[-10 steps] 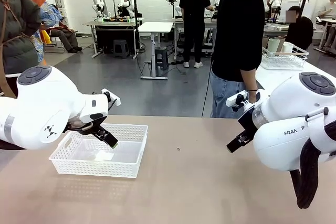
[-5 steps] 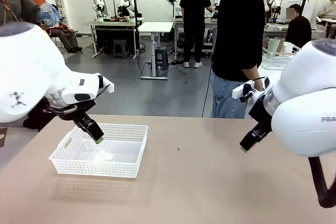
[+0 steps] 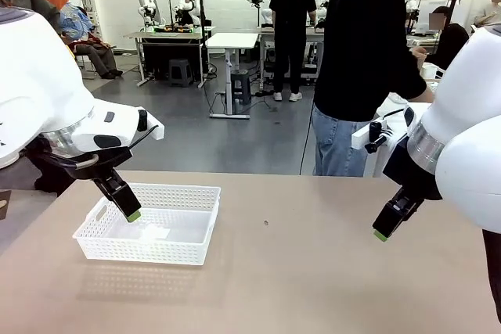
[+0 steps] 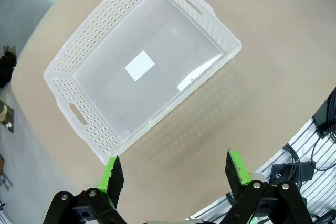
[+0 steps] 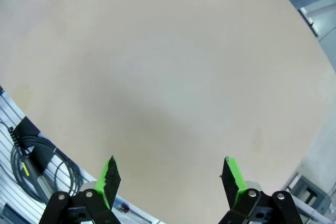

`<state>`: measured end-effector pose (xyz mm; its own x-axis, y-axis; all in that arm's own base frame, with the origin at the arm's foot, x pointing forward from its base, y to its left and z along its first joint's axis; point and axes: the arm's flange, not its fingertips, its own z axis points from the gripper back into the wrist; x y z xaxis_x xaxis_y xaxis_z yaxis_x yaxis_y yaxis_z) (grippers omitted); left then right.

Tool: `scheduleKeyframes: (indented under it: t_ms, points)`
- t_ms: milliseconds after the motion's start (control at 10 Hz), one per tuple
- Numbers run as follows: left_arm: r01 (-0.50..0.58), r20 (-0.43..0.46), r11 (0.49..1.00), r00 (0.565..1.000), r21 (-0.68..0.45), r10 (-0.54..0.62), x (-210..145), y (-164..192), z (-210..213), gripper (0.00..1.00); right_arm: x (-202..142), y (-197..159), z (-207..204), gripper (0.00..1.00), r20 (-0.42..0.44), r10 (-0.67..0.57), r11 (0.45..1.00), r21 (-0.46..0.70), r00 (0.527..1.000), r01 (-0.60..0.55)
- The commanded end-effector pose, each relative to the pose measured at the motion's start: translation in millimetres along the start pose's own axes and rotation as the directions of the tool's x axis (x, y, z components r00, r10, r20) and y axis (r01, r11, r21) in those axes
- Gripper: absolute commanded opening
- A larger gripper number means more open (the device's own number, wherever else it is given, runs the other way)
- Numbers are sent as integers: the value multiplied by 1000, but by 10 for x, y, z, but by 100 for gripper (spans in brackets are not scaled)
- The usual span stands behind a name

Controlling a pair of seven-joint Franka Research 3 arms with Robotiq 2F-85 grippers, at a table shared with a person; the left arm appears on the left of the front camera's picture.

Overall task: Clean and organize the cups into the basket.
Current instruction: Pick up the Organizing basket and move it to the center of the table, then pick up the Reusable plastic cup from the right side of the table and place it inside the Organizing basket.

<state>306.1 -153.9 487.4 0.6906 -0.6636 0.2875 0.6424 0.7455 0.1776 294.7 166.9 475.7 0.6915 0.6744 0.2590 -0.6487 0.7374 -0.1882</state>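
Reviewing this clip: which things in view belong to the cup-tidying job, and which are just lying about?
Job: white basket on the table; left tool, open, by the basket; right tool, open, above the table.
Lying about: white label on the basket floor; black cable past the table edge.

There is one white basket [image 3: 149, 246], lying just beyond the fingertips of the left gripper [image 4: 173, 169], with two handle slots [image 4: 77, 114] in its short walls and one white rectangular patch [image 4: 139, 65] on its floor. Two arms come in, the left arm [image 3: 47, 107] and the right arm [image 3: 470, 138], each ending in one gripper with two green-tipped fingers [image 4: 111, 174] spread wide apart, four fingers in all. One table [image 3: 297, 271] lies under both pairs of fingers, and one person [image 3: 368, 44] in a black top stands at its far side, beyond the fingers of the right gripper [image 5: 170, 169].
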Motion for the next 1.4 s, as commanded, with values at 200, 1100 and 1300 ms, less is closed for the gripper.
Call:
scheduleKeyframes:
  t_ms: [200, 1100, 1300]
  points:
    - [-10, 9, 1000, 1000, 1, 10, 23, 29, -36, 100, 5, -22, -49, 100, -9, -5, 1000, 4, 1000, 5]
    - [-133, 183, 359, 671, -924, 719, -1433, 1797, 255, 100, -1434, -1998, -149, 100, 256, -627, 347, 937, 736, -31]
    - [-184, 141, 309, 603, -933, 785, -1915, 2076, 195, 100, -1769, -2205, -226, 100, 200, -664, 302, 953, 721, 14]
